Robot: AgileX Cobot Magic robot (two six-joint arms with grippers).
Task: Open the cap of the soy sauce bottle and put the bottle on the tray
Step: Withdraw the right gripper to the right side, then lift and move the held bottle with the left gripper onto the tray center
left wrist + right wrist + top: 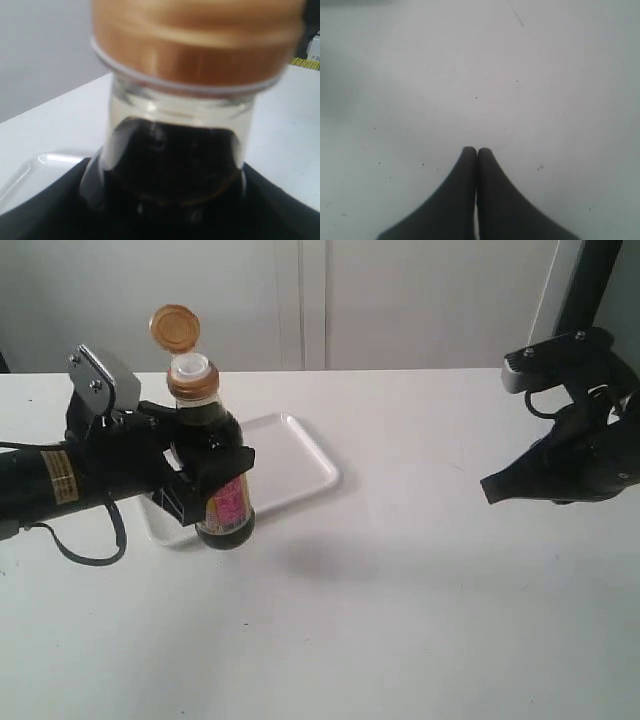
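toward the desk's (420,620) back edge, left of centre, the tray (300,452) lay with the soy sauce bottle (228,512) upright at its near rim, clamped in the left gripper (210,472), cap (175,328) flipped open. the right gripper (490,487) hung closed and empty. placing seemed the step in hand: the bottle needed setting fully inside the rim, then release.

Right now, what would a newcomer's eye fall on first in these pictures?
First, the open cap, flipped up above the soy sauce bottle, which the left gripper clamps at the near edge of the tray. Then the right gripper, shut and empty, far to the right above the table.
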